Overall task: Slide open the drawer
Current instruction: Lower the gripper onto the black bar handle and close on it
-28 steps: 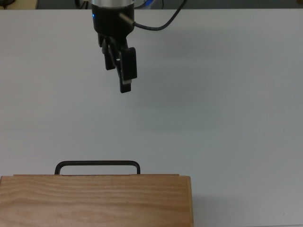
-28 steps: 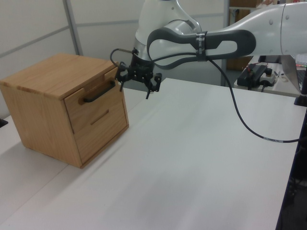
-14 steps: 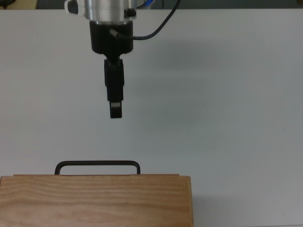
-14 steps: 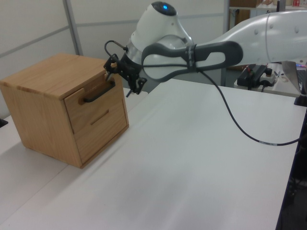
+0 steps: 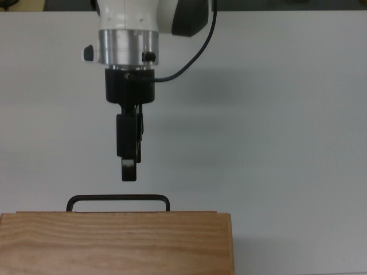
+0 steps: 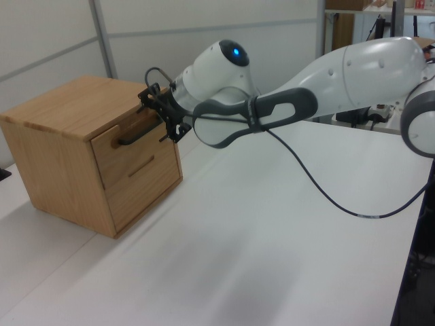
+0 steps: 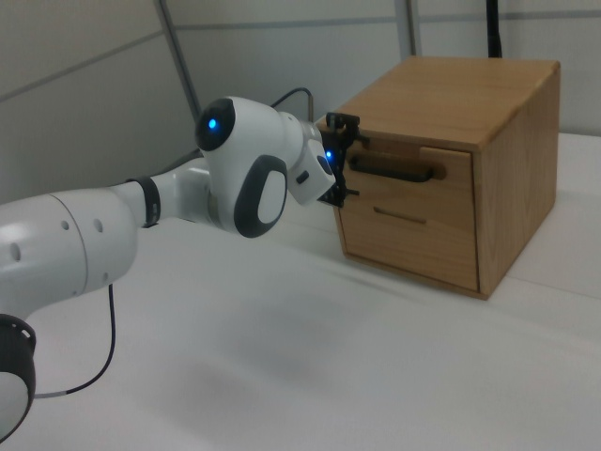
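I see the gripper (image 5: 129, 172) pointed at the front of the wooden cabinet (image 6: 61, 112), its tip just short of the black bar handle (image 5: 117, 199) in the top view, with a thin strip of white tabletop (image 5: 275, 143) showing between them. In the top view the fingers (image 5: 129, 169) line up one over the other, so I read only a single dark tip. I can tell from the left view that the jaws are wide open.

The drawer (image 6: 132, 139) sits in the upper part of the cabinet's front face, closed. Its front panel lies level with the panel below it in the left view. Its handle runs across the panel and stands proud of it. In the right view, the drawer (image 7: 404, 178) front faces the arm and the gripper (image 7: 340, 160) sits at the right view's left end of the handle (image 7: 394, 169), very near it; I cannot tell if they touch.

A black cable (image 6: 319, 190) loops from the wrist across the tabletop. The arm (image 5: 129, 34) reaches in from the top view's upper edge. The cabinet stands near the top view's lower left.
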Action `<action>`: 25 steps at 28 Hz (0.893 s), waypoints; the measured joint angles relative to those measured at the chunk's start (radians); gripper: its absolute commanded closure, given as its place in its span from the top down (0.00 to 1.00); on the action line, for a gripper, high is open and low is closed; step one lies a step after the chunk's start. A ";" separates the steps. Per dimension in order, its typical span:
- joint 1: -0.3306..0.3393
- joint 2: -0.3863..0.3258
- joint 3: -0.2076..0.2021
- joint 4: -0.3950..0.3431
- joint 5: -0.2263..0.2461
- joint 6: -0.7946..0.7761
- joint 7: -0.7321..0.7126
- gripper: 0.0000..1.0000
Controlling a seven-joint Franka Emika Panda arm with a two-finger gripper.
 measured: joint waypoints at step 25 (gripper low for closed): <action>0.031 0.102 -0.050 0.051 0.048 0.115 0.025 0.78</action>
